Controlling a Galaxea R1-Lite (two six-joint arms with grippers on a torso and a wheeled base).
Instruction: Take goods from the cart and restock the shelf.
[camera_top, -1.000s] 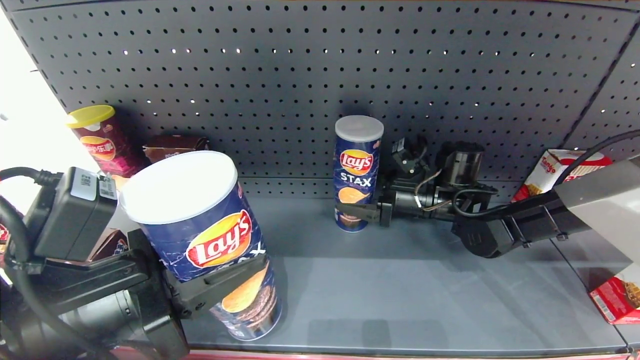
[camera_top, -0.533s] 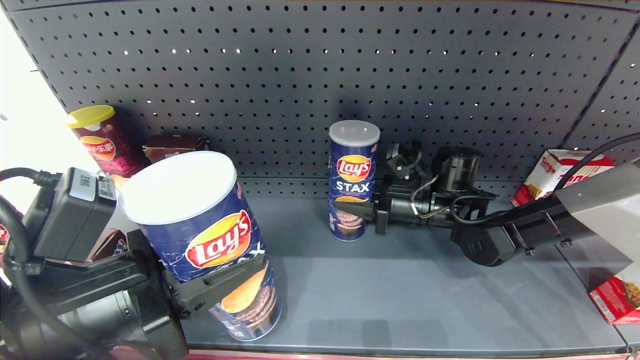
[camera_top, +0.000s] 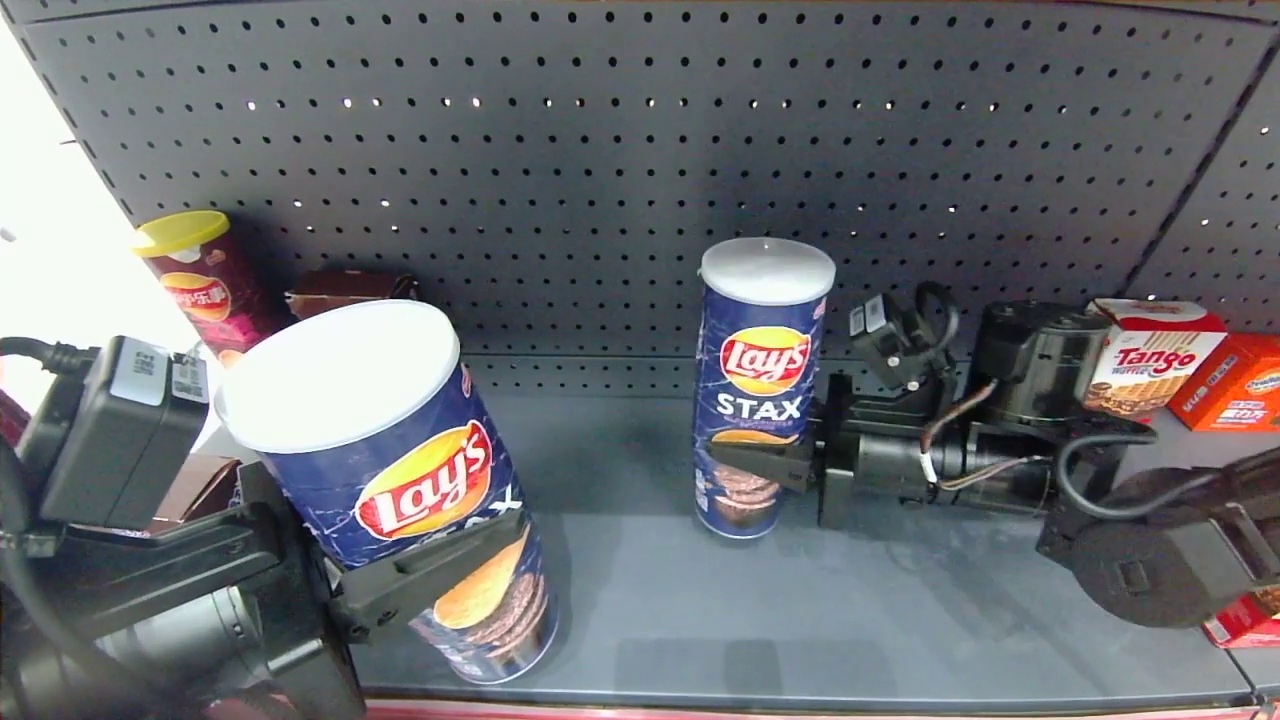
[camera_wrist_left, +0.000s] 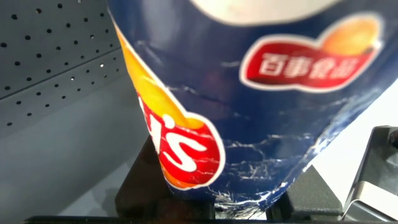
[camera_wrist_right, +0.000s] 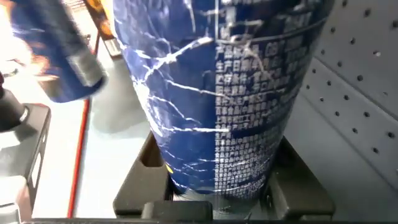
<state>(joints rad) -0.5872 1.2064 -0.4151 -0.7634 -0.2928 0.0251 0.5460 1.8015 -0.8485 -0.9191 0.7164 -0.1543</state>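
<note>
Head view, nearest first: clamped in the left hand, a tilted blue chip can at the shelf front edge. Farther back, gripped low by the right hand, a second blue can, upright at mid-shelf. Rearmost, against the pegboard: yellow-lidded can left, wafer box right.

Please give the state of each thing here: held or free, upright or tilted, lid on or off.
Left end effector: shut on the left blue can.
Left blue can: tilted, white lid on, held.
Right end effector: shut on the right blue can.
Right blue can: upright, lid on, held low on its body.
Maroon can: standing free at the back, yellow lid on.
Wafer box: standing, closed, free.
</note>
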